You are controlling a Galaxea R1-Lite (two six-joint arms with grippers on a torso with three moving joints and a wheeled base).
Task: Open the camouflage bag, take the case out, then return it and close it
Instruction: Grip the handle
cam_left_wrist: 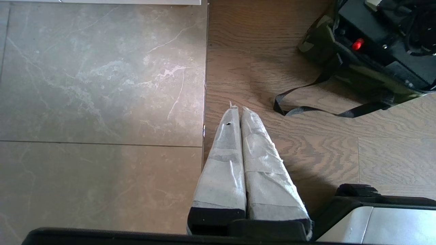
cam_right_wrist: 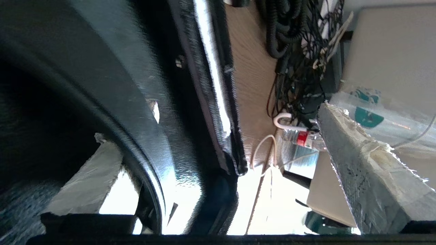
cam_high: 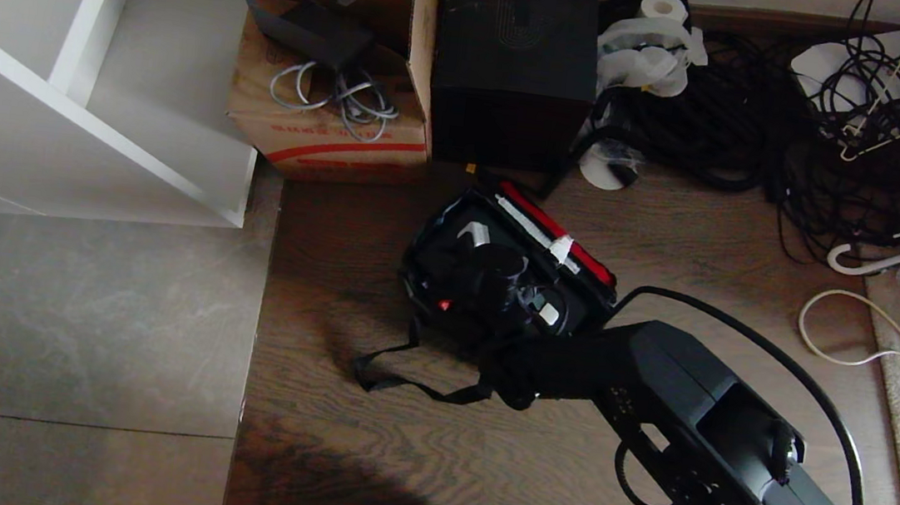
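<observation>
Head view: camouflage bag (cam_high: pixel 507 279) sits on the wood floor (cam_high: pixel 364 436) at frame centre, lid thrown back toward the upper right showing a red edge (cam_high: pixel 557 232) with white tape. Dark contents fill the open bag; whether that is the case can't be told from here. One black strap (cam_high: pixel 412 378) trails out to the lower left across the floor.

Right arm (cam_high: pixel 699 433) comes in from the lower right, its wrist over the bag's lower right corner. Right gripper (cam_right_wrist: pixel 218 160) in the right wrist view: fingers spread wide, released, one taped finger (cam_right_wrist: pixel 85 180) at lower left, the other at right, with the bag's black rim and pale edge strip (cam_right_wrist: pixel 213 78) running between them. Not pinched on anything visible.

Left gripper (cam_left_wrist: pixel 238 112) in the left wrist view: taped fingers pressed together, clenched on nothing, pointing at the seam between grey tile (cam_left_wrist: pixel 102 85) and wood floor at frame centre. Bag corner with a small red dot (cam_left_wrist: pixel 357 44) is at upper right, well apart from it.

Head view background: brown cardboard box (cam_high: pixel 337 57) at top centre-left with grey cable on it, tall black box (cam_high: pixel 516 59) just right of it, white shelf unit (cam_high: pixel 93 64) upper left, tangle of black cables (cam_high: pixel 764 127) upper right.
</observation>
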